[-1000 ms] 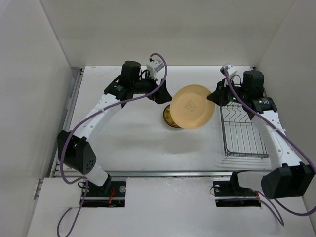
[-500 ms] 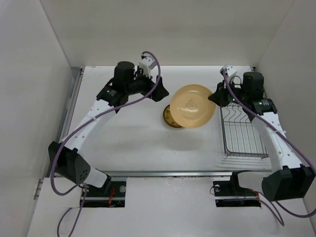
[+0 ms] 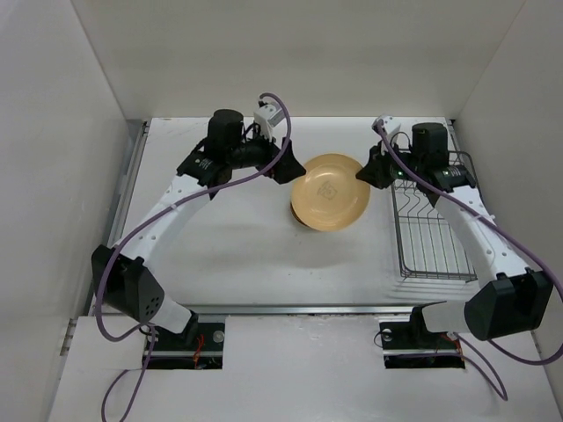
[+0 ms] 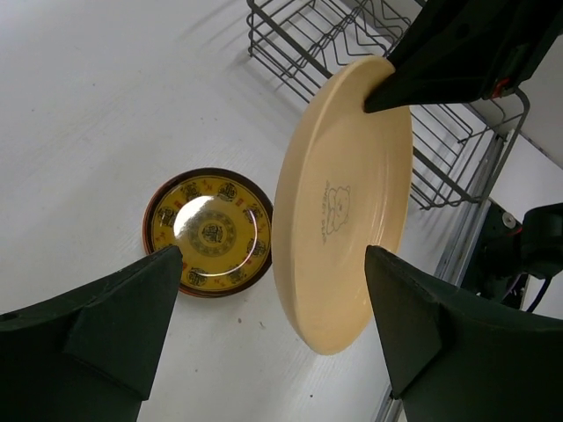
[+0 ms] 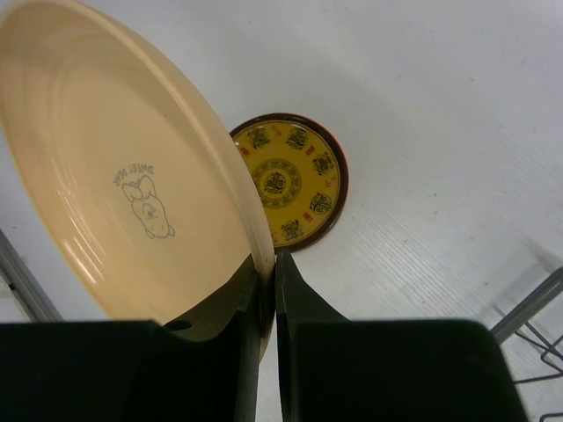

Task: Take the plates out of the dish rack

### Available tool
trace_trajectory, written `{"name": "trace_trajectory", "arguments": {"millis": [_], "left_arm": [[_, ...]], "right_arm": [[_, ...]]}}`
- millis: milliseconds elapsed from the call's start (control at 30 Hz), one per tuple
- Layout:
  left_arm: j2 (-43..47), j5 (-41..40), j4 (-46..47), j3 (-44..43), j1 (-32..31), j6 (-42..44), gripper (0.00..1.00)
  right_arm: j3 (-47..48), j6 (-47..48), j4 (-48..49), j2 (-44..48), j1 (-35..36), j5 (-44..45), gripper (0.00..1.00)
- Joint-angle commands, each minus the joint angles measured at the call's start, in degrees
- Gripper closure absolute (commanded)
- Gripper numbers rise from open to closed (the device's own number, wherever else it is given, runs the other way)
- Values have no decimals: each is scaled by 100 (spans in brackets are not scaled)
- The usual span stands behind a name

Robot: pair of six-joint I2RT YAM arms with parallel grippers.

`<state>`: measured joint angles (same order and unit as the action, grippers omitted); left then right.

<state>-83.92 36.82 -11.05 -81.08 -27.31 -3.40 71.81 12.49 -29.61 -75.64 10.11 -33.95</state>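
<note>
Above gold-patterned plate (image 4: 209,233) | right gripper (image 5: 267,272) pinches tan plate (image 5: 132,176) rim | left gripper (image 4: 273,264) spread, not touching it

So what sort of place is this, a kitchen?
Likely a robot test bench, not a kitchen: bare white walls box in a white table, two arms are bolted at its edge, and a dish rack, a tan plate and a patterned plate are the only kitchenware.

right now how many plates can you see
2. A tan plate is held tilted in the right fingers. A gold-patterned dark plate lies flat on the table beneath it. More could be hidden under that one.
</note>
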Motion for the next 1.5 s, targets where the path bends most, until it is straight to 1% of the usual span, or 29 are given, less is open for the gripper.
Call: {"name": "trace_trajectory", "arguments": {"millis": [0,67,133,167,200,233,367,467,500,533,600,633,667,700,733,767,833,867,900,933,967,1000,1067,1100,1167,1200,1233,1300,1467], "left_arm": [[7,264,103,-31,-38,76,18],[-115,264,50,-84,-38,76,20],[-194,212,-11,-136,-38,129,27],[-256,212,-11,-136,-38,129,31],[-309,151,-72,-189,-38,129,40],[-309,150,-73,-189,-38,129,45],[-361,150,-73,-189,-38,129,60],[-362,89,-126,-242,-38,129,65],[-362,89,-126,-242,-38,129,65],[-414,36,-126,-242,-38,129,70],[-415,-34,-126,-242,-38,129,78],[-415,-34,-126,-242,-38,68,82],[-415,-95,-126,-242,-38,67,92],[-467,-96,-73,-242,-38,15,97],[-467,-174,-73,-242,-38,15,100],[-467,-227,-73,-242,-38,15,100],[-520,-228,-73,-295,-38,-38,100],[-520,-228,-73,-295,-38,-38,100],[-520,-280,-73,-295,-38,-38,100],[-520,-341,-73,-295,-38,-38,100],[-520,-525,-73,-295,-38,-38,100],[-520,-657,-73,-295,-38,-38,100],[-520,-991,-125,-295,-38,-90,100],[-520,-1358,-126,-295,-38,-91,100],[-590,-1624,-178,-295,41,-222,100],[-651,-1756,-178,-295,111,-371,100],[-652,-2079,-178,-347,242,-424,100],[-705,-2397,-178,-347,348,-538,100],[-889,-2522,-126,-295,901,-776,100]], "right_arm": [[474,8,271,58,114,-340,100],[588,8,271,58,167,-462,100],[649,8,271,58,167,-550,100],[728,8,271,58,167,-603,100],[729,8,271,58,167,-673,100],[790,8,271,58,167,-726,100],[851,8,324,-12,167,-806,100],[983,-45,193,-152,220,-1060,100],[1062,-45,192,-232,272,-1130,100],[1063,-45,122,-232,272,-1279,99],[1133,-45,69,-285,272,-1420,91],[1133,7,69,-285,333,-1421,89],[1133,8,17,-285,334,-1482,84],[1133,8,16,-285,334,-1482,80],[1133,8,16,-285,334,-1482,76],[1133,60,16,-285,334,-1482,69],[1133,60,16,-285,334,-1482,51],[1064,60,16,-285,334,-1482,44],[1002,60,16,-285,334,-1482,30],[1002,60,77,-285,334,-1413,21],[923,60,217,-224,334,-1186,15],[844,60,218,-224,334,-1018,15],[669,-175,638,-31,334,-484,14],[407,-429,832,39,256,50,14],[150,-571,1279,198,63,493,14],[-25,-633,1351,329,-17,669,14],[-88,-634,1352,382,-96,671,14],[-211,-712,1510,540,-271,618,14],[-282,-766,1563,664,-474,530,14]]}}
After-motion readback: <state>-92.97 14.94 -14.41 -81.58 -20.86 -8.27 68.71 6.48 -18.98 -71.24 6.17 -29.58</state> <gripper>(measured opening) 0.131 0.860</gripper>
